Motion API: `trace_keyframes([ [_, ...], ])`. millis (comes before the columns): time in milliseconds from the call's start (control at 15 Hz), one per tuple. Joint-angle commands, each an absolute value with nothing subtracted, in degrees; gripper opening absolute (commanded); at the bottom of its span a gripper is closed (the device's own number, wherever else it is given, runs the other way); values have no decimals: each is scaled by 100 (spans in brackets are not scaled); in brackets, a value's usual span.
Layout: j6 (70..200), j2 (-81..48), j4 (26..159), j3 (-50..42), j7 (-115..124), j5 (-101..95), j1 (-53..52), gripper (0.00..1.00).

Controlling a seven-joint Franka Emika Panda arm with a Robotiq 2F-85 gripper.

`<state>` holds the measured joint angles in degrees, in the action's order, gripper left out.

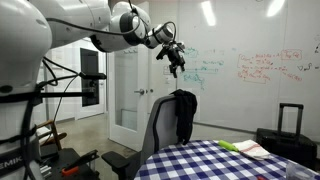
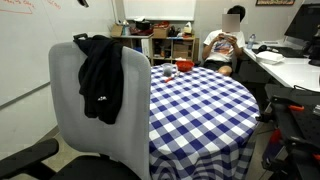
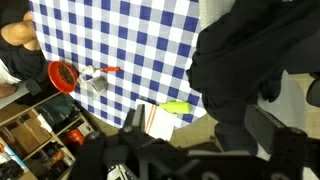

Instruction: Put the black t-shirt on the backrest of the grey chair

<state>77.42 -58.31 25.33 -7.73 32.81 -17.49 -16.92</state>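
Note:
The black t-shirt (image 1: 185, 115) hangs limp over the top of the grey chair's backrest (image 1: 158, 125). It shows in both exterior views, draped down the backrest front (image 2: 100, 80) on the grey chair (image 2: 68, 105). My gripper (image 1: 176, 62) hovers in the air above the backrest top, apart from the shirt, fingers pointing down. In the wrist view the gripper (image 3: 200, 125) is open and empty, with the black t-shirt (image 3: 250, 60) below it on the right.
A round table with a blue-and-white checked cloth (image 2: 200, 100) stands right behind the chair. On it are a red bowl (image 3: 62, 75), a yellow-green object (image 3: 176, 107) and a folded towel. A black suitcase (image 1: 290, 125) stands by the whiteboard wall. A person (image 2: 225, 45) sits beyond the table.

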Motion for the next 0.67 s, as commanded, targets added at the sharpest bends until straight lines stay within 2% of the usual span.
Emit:
trace_keyframes([
  [0,7492,-5708,2535,-892,3292,-1567,-1343,100],
  [600,6930,-5752,2602,-830,3935,-950,-382,100],
])
